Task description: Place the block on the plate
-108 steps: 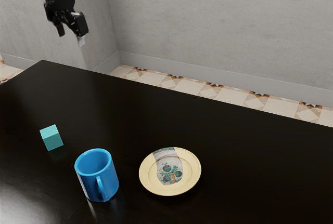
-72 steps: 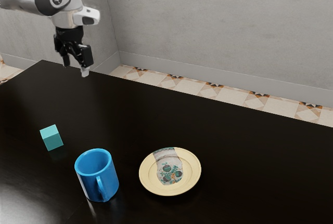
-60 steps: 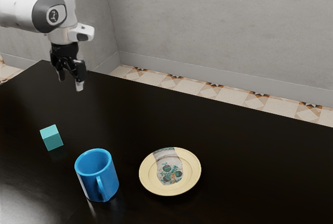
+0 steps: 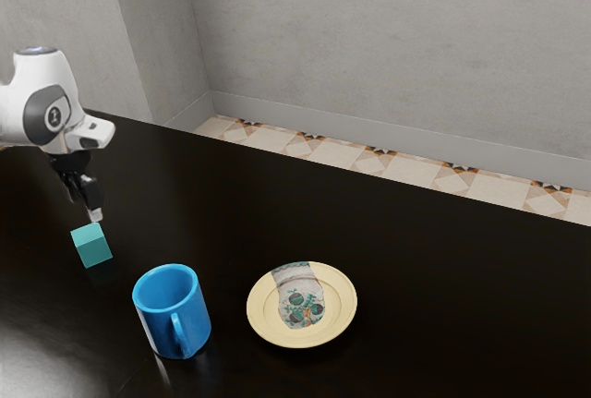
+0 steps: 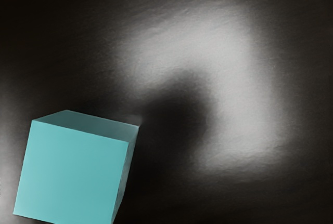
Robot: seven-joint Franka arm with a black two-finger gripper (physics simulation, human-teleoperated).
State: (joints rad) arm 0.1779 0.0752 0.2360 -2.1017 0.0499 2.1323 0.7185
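Low over the table point(image 4: 434, 278), at the exterior view's left, the black gripper point(image 4: 86, 214) points downward, tilted slightly; its two fingers stand apart, with a gap between them; the pale tip of one appears just above the block point(image 4: 91, 246) in that view; whether it touches the block cannot be told. The white arm point(image 4: 37, 102) enters from the exterior view's left, a dark grey ring around its joint.

Block: small teal cube; rests directly on the dark, glossy tabletop, well apart from the plate point(image 4: 342, 310); the wrist view gives it close up, one broad pale face and two darker narrow sides, a soft dark shadow and a bright patch of reflected light on the surface beside it.

Plate: round, cream-yellow, lying flat on the table; a greyish printed strip with green round shapes crosses its middle.

Mug point(image 4: 170, 315): bright blue, upright, between block and plate, near both; its handle faces the exterior camera; the rim is open at the top.

Beyond the table's far edge: floor point(image 4: 416, 169) of cream tiles with orange and dark star patterns; a plain grey wall point(image 4: 388, 38) rises behind it, a grey skirting along its foot.
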